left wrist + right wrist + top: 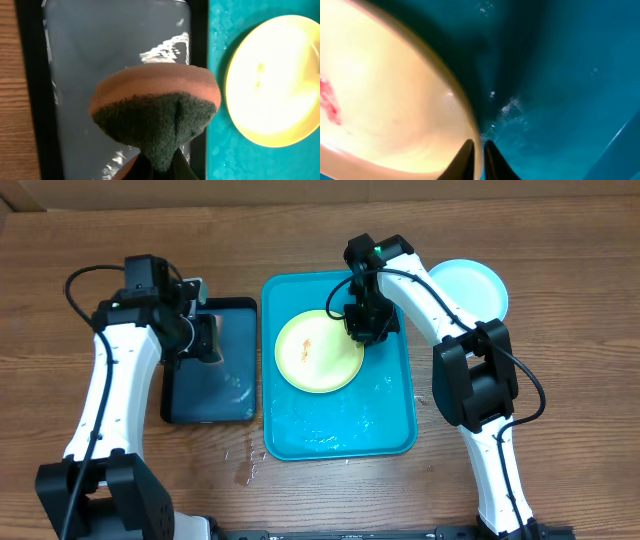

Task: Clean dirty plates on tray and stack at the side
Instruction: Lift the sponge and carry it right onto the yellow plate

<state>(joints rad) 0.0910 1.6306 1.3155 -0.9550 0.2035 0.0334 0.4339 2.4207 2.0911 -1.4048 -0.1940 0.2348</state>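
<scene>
A pale yellow plate (318, 350) with a small red smear lies in the teal tray (340, 435). My right gripper (362, 330) is shut on that plate's right rim; in the right wrist view the rim (420, 100) sits between the fingertips (479, 145). A light blue plate (470, 285) lies on the table right of the tray. My left gripper (205, 335) is shut on an orange and dark green sponge (155, 110) above the dark tray (210, 380). The yellow plate (275, 85) and tray (225, 155) also show in the left wrist view.
The dark navy tray (80, 75) holds a film of water. The teal tray's floor is wet with foam streaks near its front (320, 425). Small water drops lie on the wooden table (250, 465) between the trays.
</scene>
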